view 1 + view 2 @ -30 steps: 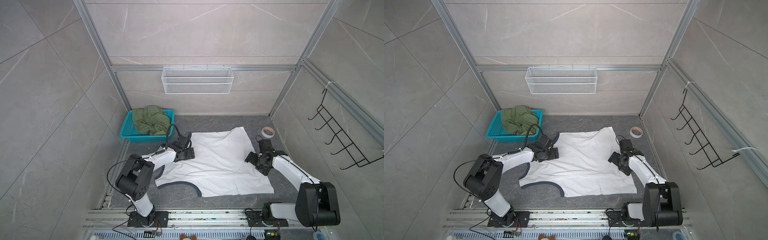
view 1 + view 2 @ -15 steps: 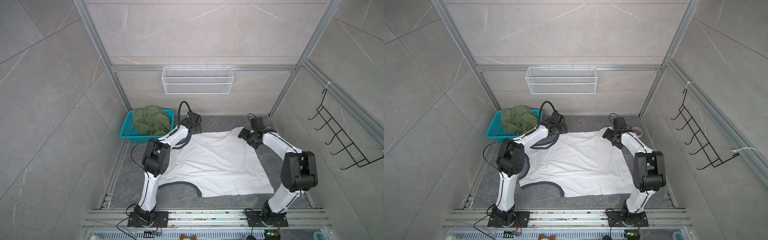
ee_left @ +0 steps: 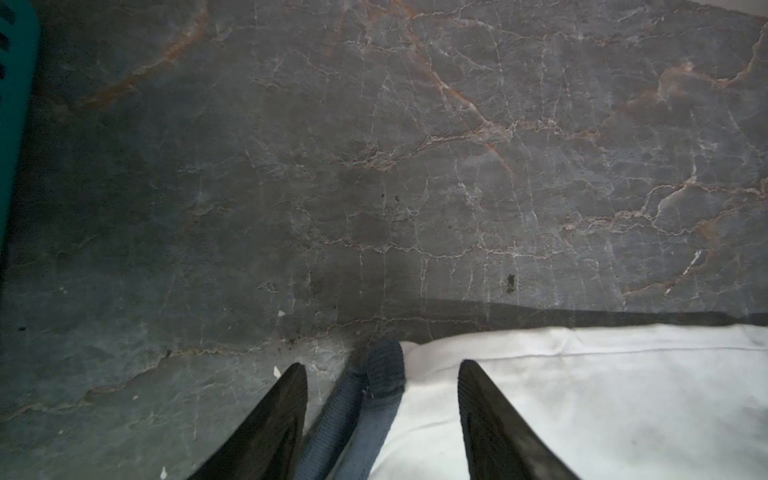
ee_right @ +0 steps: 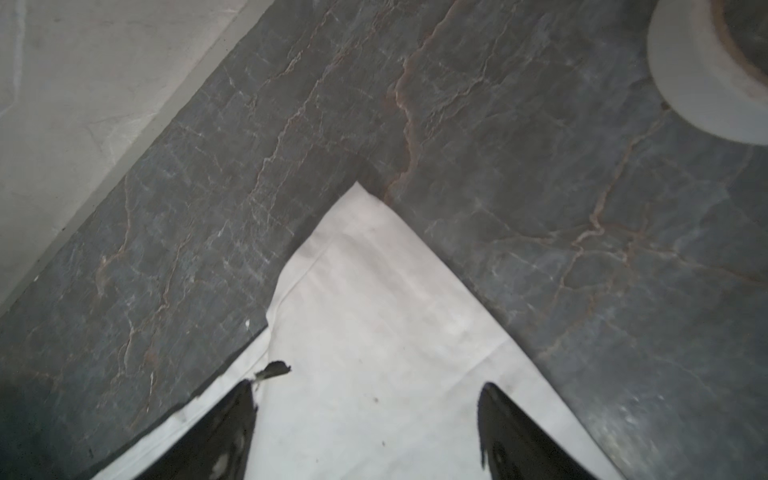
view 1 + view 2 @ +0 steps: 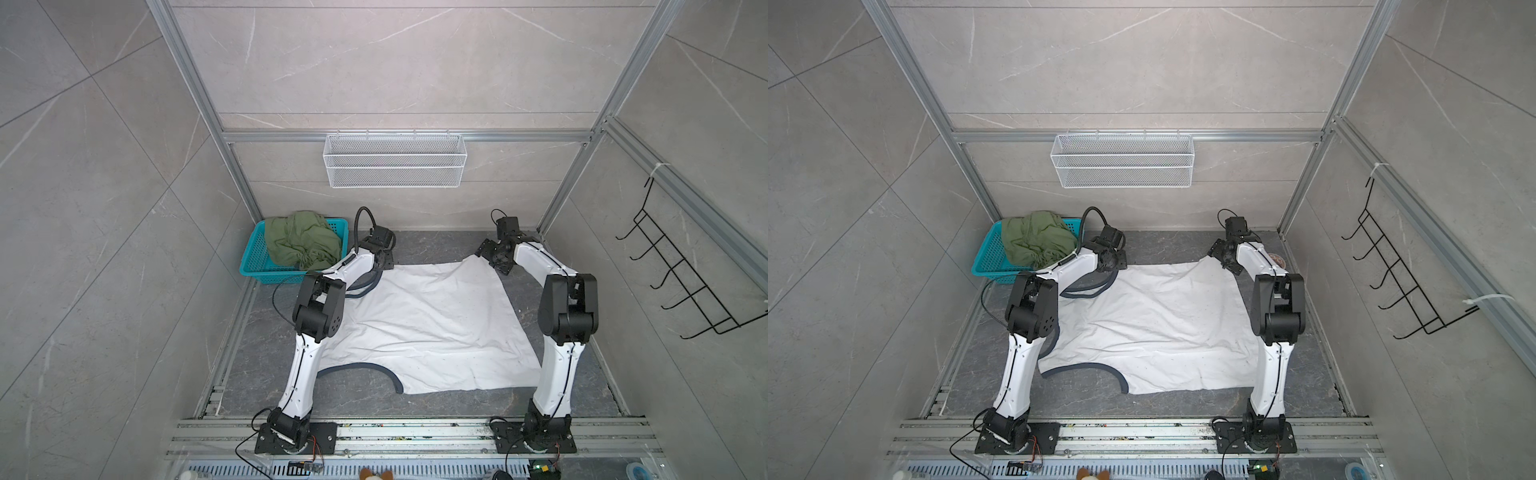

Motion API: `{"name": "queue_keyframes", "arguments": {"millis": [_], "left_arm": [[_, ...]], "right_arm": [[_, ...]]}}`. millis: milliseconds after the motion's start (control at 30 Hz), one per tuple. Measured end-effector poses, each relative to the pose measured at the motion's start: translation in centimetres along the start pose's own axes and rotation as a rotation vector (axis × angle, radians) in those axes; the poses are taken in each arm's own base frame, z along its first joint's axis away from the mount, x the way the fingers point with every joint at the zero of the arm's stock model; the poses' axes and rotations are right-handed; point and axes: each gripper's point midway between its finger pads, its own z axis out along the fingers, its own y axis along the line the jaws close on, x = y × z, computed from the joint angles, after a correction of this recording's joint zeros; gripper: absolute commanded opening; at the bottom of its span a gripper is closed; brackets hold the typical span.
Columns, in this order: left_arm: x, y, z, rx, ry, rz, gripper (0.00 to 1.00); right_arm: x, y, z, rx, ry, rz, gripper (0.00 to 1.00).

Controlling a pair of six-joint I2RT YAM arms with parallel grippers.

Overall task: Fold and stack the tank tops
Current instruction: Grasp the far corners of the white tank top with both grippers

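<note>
Tabletop holds your white tank top spread flat, centre; olive tank top heaped in teal basket, far left. Your left gripper gapes astride the far-left dark trim; right gripper gapes over the far-right corner.

Dark veined tabletop bears the white tank top (spread flat), a teal basket, a tape roll.
</note>
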Motion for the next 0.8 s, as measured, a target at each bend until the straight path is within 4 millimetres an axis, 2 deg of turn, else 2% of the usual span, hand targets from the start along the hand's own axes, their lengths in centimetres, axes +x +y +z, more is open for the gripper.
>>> {"name": "queue_keyframes", "arguments": {"millis": [233, 533, 667, 800], "left_arm": [[1.7, 0.2, 1.7, -0.001, 0.054, 0.006, 0.56], [0.6, -0.7, 2.1, 0.025, 0.035, 0.002, 0.46], [0.1, -0.8, 2.3, 0.028, 0.028, 0.005, 0.38], [-0.3, -0.8, 2.2, 0.029, 0.022, 0.007, 0.29]], "right_arm": [[-1.6, 0.4, 2.9, 0.05, 0.017, -0.016, 0.77], [-3.3, 0.3, 5.2, 0.093, 0.032, -0.032, 0.73], [-3.7, 0.4, 6.5, 0.102, 0.044, -0.042, 0.67], [-3.1, 0.1, 7.5, 0.118, 0.077, -0.051, 0.58]]}}
